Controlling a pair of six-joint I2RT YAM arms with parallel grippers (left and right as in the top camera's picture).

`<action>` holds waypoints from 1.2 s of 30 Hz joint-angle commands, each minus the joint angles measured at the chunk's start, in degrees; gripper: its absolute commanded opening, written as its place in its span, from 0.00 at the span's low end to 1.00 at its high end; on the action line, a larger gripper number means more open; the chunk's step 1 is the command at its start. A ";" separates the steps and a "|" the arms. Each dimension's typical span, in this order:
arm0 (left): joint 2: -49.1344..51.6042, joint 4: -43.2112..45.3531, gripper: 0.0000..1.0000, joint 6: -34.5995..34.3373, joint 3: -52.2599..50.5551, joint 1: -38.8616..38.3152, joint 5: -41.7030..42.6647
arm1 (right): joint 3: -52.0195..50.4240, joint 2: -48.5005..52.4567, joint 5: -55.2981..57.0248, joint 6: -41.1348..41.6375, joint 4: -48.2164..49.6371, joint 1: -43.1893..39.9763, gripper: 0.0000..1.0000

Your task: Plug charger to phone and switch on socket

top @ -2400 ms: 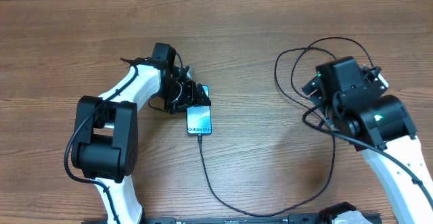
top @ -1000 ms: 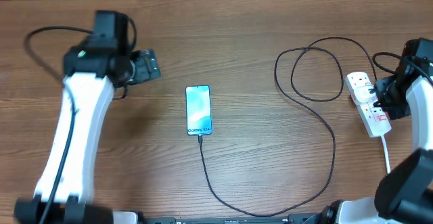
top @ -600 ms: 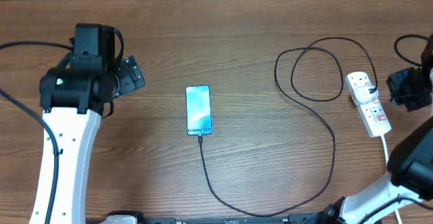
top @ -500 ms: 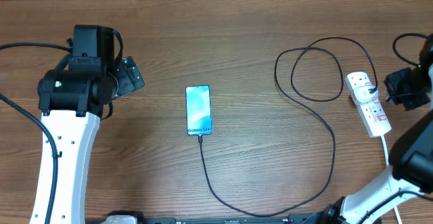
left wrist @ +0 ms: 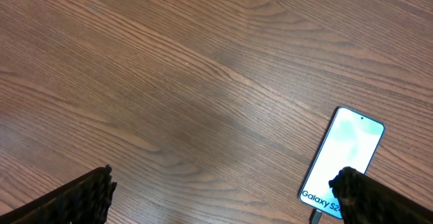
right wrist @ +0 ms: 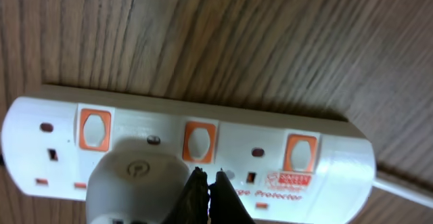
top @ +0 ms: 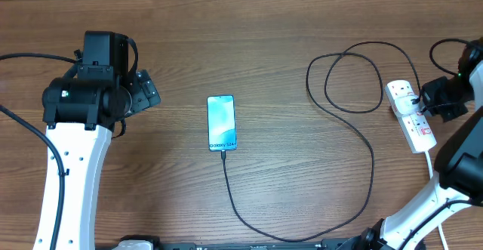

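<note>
Socket (right wrist: 325, 149) on the right, stiff but light, may skid: press its small rocker switch (right wrist: 200, 141) straight down with the right gripper (right wrist: 208, 183), pinched closed and empty beside it; left gripper (left wrist: 226, 193) gapes empty

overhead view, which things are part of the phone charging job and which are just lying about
Job:
- phone
- charger
- socket

Lying about:
- nothing loose seen; only the table under it all
</note>
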 commanded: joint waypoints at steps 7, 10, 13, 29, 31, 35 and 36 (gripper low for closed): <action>-0.76 -0.39 1.00 -1.42 0.22 -0.33 -1.18 | 1.46 0.68 -0.55 -0.44 1.88 0.68 0.04; -0.76 -0.37 1.00 -1.44 0.22 -0.33 -1.20 | 1.44 0.68 -0.55 -0.44 1.92 0.68 0.04; -0.76 -0.39 1.00 -1.46 0.22 -0.33 -1.18 | 1.14 0.68 -0.55 -0.42 2.32 0.90 0.04; -0.76 -1.01 1.00 -1.42 0.22 -0.33 -1.18 | -0.48 0.79 -0.35 0.02 3.48 3.89 0.04; -0.76 -0.98 1.00 -1.42 0.22 -0.33 -1.18 | -0.48 0.79 -0.37 0.04 2.29 3.89 0.04; -0.76 -0.61 1.00 -1.42 0.22 -0.33 -1.20 | -0.48 0.79 -0.28 0.17 0.57 3.32 0.04; -0.76 -0.46 1.00 -1.42 0.22 -0.33 -1.20 | -0.44 0.79 -0.28 0.31 0.55 2.91 0.04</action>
